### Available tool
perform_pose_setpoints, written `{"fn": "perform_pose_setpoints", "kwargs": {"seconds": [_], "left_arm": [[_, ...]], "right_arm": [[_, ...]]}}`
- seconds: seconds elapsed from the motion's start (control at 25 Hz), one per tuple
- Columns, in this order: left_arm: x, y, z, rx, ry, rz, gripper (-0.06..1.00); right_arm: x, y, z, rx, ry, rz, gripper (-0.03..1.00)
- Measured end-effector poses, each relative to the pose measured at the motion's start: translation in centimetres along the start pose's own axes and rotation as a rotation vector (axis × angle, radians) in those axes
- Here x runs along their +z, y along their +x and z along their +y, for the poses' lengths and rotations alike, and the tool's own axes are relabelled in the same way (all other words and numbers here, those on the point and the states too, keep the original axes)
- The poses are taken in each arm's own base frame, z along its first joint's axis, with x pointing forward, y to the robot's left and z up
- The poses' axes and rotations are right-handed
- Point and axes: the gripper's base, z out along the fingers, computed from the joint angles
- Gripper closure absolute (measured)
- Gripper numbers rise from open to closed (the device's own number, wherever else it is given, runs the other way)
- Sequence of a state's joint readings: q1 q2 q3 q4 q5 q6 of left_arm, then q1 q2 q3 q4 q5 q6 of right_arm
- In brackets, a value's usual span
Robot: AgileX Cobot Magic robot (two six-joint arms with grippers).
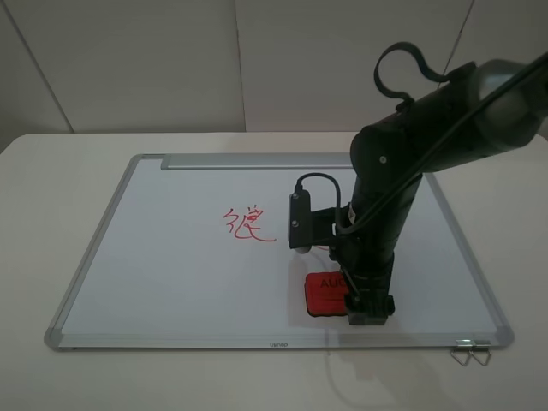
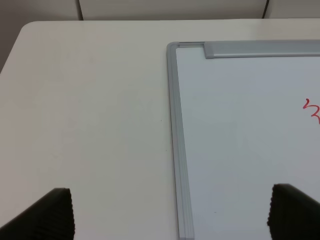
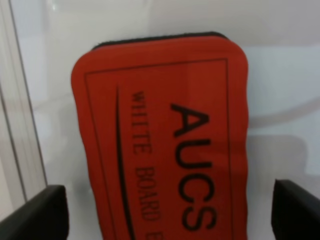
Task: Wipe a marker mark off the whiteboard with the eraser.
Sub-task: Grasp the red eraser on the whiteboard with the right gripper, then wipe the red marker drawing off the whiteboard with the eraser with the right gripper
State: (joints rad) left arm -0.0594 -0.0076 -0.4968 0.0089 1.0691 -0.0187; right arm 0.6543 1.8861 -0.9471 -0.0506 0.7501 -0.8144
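The whiteboard (image 1: 171, 265) lies flat on the table, with the red marker mark (image 1: 248, 225) near its middle. The red eraser (image 1: 324, 295) rests on the board near its front edge, right of the mark. My right gripper (image 1: 363, 310) points down over the eraser's right part. In the right wrist view the eraser (image 3: 160, 135) with its "AUCS" lettering lies between the two dark fingers of that gripper (image 3: 170, 215), with gaps on both sides, so it is open. My left gripper (image 2: 170, 215) is open above the whiteboard's (image 2: 240, 140) left frame, and an edge of the mark (image 2: 312, 110) shows.
A silver tray bar (image 1: 257, 161) runs along the board's far edge. A metal binder clip (image 1: 471, 351) sits at the front right corner. The white table (image 1: 51, 188) surrounds the board, with a wall behind it. The board's frame (image 3: 20, 140) runs close beside the eraser.
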Motion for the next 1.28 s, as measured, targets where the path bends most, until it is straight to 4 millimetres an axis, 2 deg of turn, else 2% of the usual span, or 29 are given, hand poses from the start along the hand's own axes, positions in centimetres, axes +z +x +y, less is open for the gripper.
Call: {"fn": "perform_pose_setpoints", "kwargs": {"seconds": [0.16,0.4,1.0,1.16,1.28], "left_arm": [[0.0,0.0,0.0,0.0,0.0,0.0,0.17],[0.0,0.0,0.0,0.0,0.0,0.0,0.17],[0.0,0.0,0.0,0.0,0.0,0.0,0.17],[0.0,0.0,0.0,0.0,0.0,0.0,0.17],[0.0,0.0,0.0,0.0,0.0,0.0,0.17]], "right_arm": [[0.0,0.0,0.0,0.0,0.005,-0.004,0.29],[0.0,-0.1,-0.1,0.0,0.008,-0.007,0.47],[-0.1,-0.1,-0.1,0.0,0.009,-0.007,0.47],[-1.8,-0.9,-1.0,0.037,0.008,-0.011,0.47],[-4.0,-2.0,-2.2,0.173,0.027,-0.061,0.47]]}}
